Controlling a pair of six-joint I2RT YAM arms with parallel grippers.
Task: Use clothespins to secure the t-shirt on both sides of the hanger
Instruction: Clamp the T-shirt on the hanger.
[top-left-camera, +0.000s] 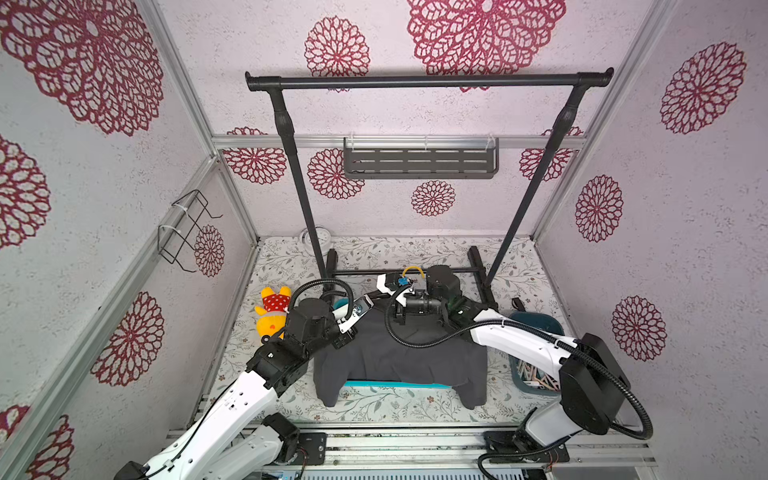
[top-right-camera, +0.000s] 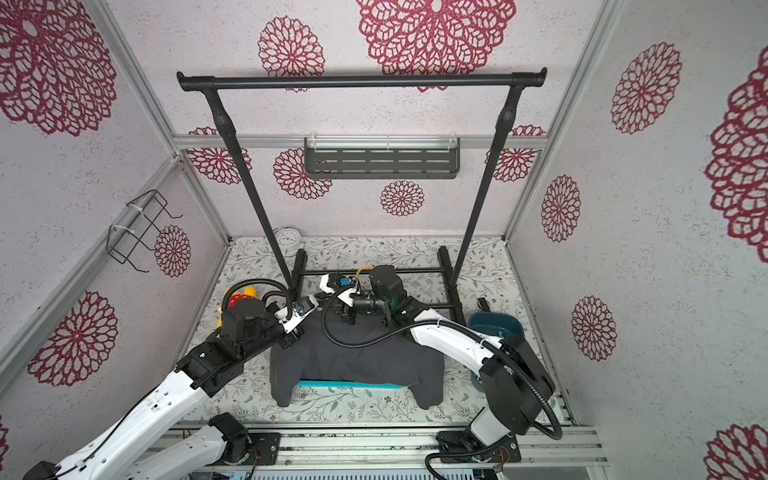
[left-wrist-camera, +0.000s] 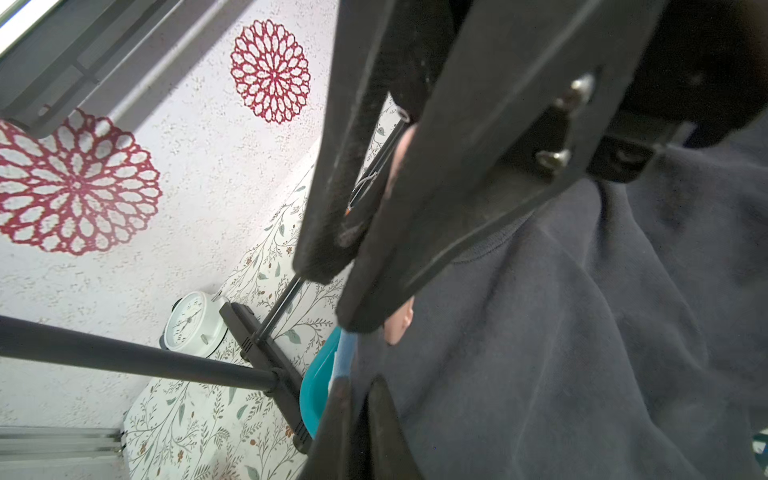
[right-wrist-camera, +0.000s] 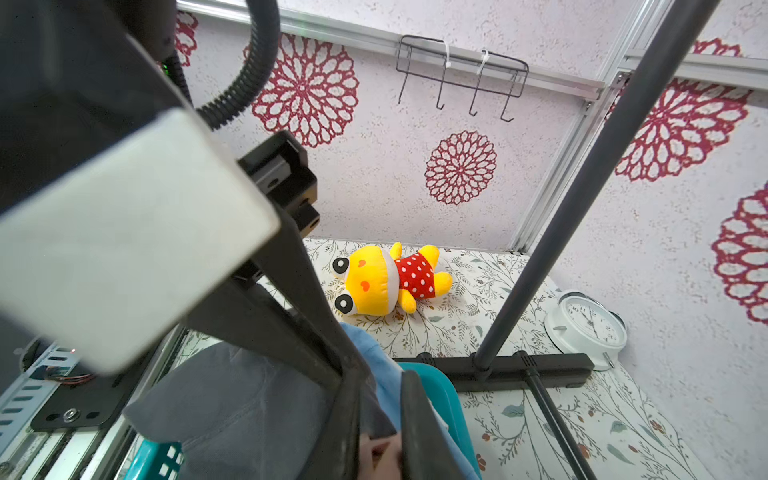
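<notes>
Clothespin (right-wrist-camera: 379, 455) | right pincer (right-wrist-camera: 380, 415) is tip-grasping it above shirt (right-wrist-camera: 249, 415) | left pincer (left-wrist-camera: 359, 395) clenching, load unclear | thin hold risking twist-out.

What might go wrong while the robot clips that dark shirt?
The peach clothespin pokes out of the jaws of the right gripper; it might twist or pop free. The t-shirt only drapes over the teal basket, so pushing might drag it. The left gripper is very close and might get bumped.
</notes>
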